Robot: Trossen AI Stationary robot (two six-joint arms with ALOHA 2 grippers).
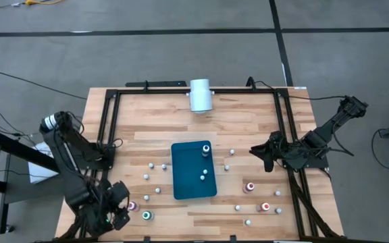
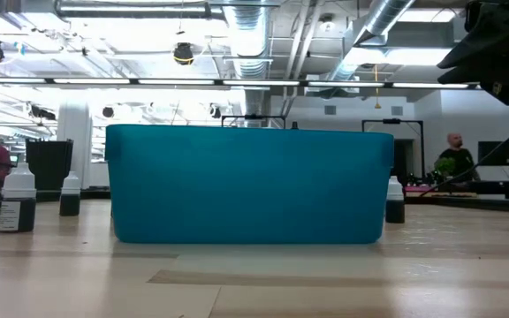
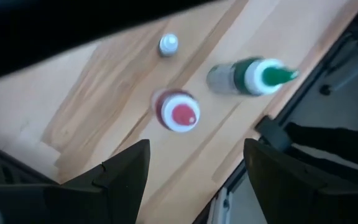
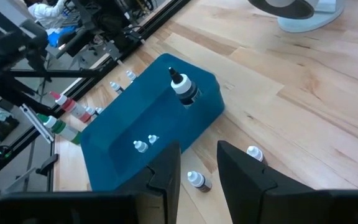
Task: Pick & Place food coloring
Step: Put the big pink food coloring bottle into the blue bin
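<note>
- Closest to your left wrist camera are the two dark fingers (image 3: pixel 126 171) of the left gripper (image 1: pixel 117 206), spread wide apart with nothing between them, hanging over the near left corner of the wooden table (image 1: pixel 248 128).
- Just ahead of that gap stands a small red-topped food coloring bottle with a white ring (image 3: pixel 178 113); I judge the wide spread is set so the jaws can drop around it.
- Beside it you see a green-topped food coloring bottle (image 3: pixel 253 76), close to the table's edge, and a smaller white-capped bottle (image 3: pixel 168 44) farther off, so you will want to come down without nudging the green one.
- Your right gripper (image 1: pixel 267 156) hangs above the table just to the right of the teal rectangular plastic tray (image 1: pixel 184 182); its fingers stand near together with a narrow gap and hold nothing, so it looks to be waiting.
- Inside the tray you already have three bottles: a dark one with a white cap (image 4: pixel 184 88) at the far end and two tiny whitish ones (image 4: pixel 145 143) lower down, which suggests the tray is the drop place.
- Many more bottles are scattered on the wood both sides of the tray, including red-topped ones (image 1: pixel 250 187) on the right, so by my reckoning the job is early.
- A large white cylinder (image 1: pixel 200 94) lies at the far edge, apart from all this.
</note>
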